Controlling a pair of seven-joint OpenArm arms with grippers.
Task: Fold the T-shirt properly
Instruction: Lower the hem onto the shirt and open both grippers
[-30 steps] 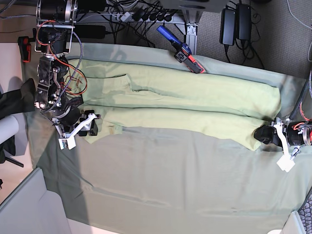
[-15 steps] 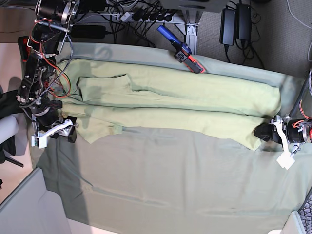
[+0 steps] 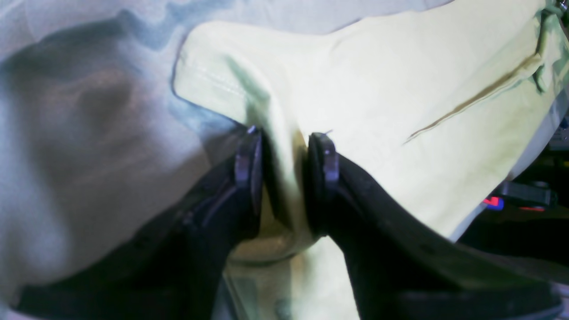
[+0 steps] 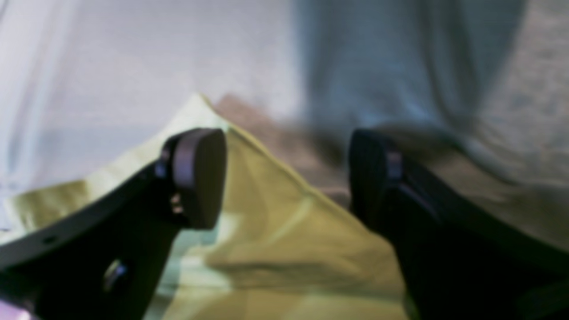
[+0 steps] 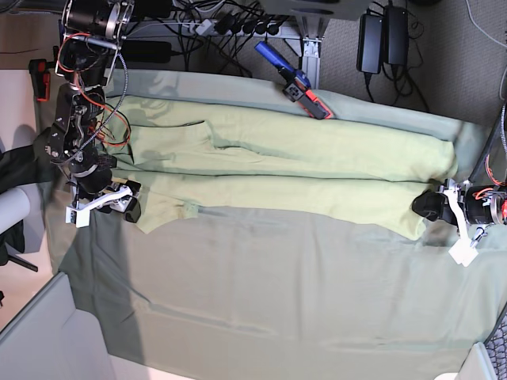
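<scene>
A grey-green table cloth (image 5: 261, 293) fills the frame under the T-shirt (image 5: 317, 170), left gripper (image 3: 284, 146) clamped on its hem, right gripper (image 4: 284, 178) jaws apart, cables (image 5: 238, 24) along the top.

A grey-green cloth (image 5: 261, 293) covers the counter; behind it, grey carpet (image 5: 444, 55) holds tangled cables (image 5: 214, 24) and two black power bricks (image 5: 383, 36)

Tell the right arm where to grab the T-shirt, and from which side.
Grip the free corner of the T-shirt that lies by the open right gripper, where the fabric ends in a point on the table cloth. Come in from the outer end, probably low, so one finger can slip under the edge. The left gripper pinches the far end.
</scene>
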